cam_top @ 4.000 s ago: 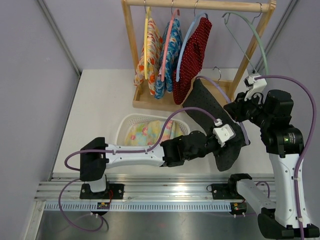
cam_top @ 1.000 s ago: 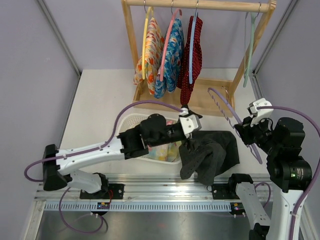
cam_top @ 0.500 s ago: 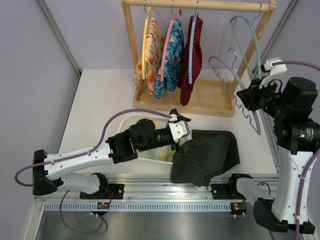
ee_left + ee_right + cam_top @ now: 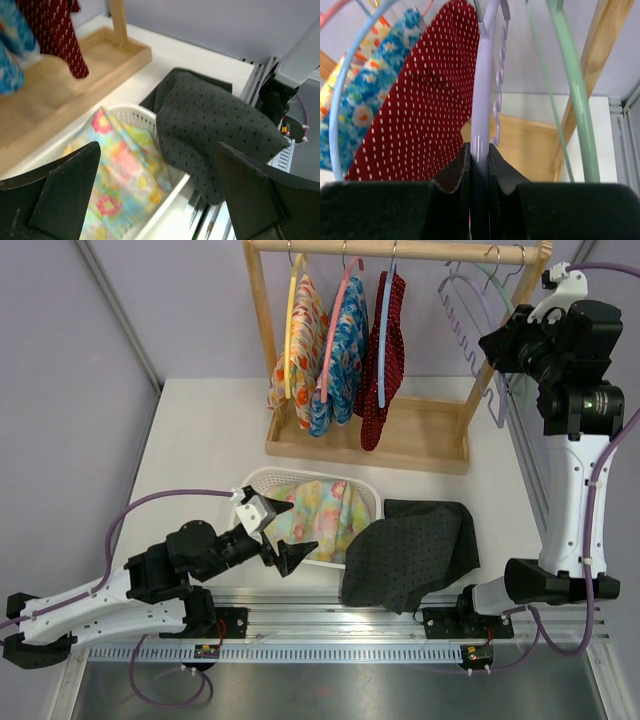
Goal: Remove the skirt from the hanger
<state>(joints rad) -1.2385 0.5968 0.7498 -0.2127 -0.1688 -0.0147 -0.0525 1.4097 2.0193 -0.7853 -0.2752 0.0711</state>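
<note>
Skirt (image 4: 412,552) looks limp, light, lying on desk (image 4: 200,440) against basket (image 4: 258,478); pinch a bunched fold. My left claw (image 4: 283,532) gapes empty; right claw (image 4: 479,160) clamps lavender hanger (image 4: 482,75).

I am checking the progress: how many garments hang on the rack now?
3, side by side on the left half of the rack: an orange floral one, a blue floral one, a red dotted one. None seems hidden.
</note>
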